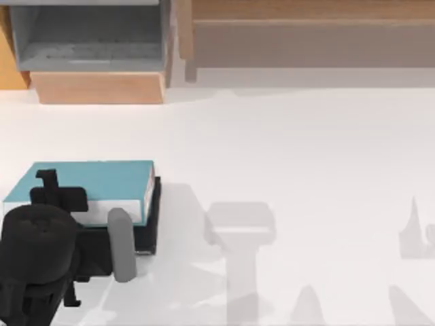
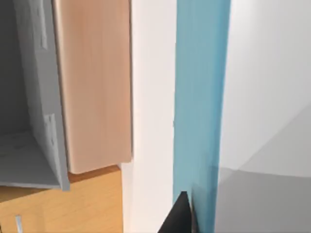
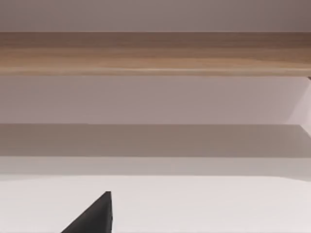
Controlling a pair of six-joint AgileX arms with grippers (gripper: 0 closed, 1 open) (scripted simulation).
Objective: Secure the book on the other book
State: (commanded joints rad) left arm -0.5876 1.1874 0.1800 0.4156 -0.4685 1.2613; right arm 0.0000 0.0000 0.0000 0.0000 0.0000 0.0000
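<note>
The teal book (image 1: 95,182) was tilted over the black book (image 1: 153,217), at the left side of the table (image 1: 285,149) and toward its near edge. Of the black one I could see only a dark strip along the right side and the near side of the teal cover, so the two were stacked but a little shifted, not edge to edge. The white page edges of the upper book faced the near side.

The left gripper (image 1: 49,182) was over the left part of the teal cover, with the arm's dark body just in front of the stack. In the left wrist view one dark fingertip (image 2: 181,213) was right at the blue cover (image 2: 200,97), but I could not tell if the jaws were spread, pressed together, or pinching the book. The right arm was parked away from the books. Its wrist camera looked toward the wooden shelf (image 3: 155,51) at the back of the table, and I could not tell the state of its jaws either.

In my judgement the main step was not quite done, because the near side of the book had still to be lowered onto the other one. What remained, I think, was for the arm to lower that side, let go and draw back, and maybe a small squaring of the stack.

No lettering or label could be read; the visible strip of black cover was plain.
</note>
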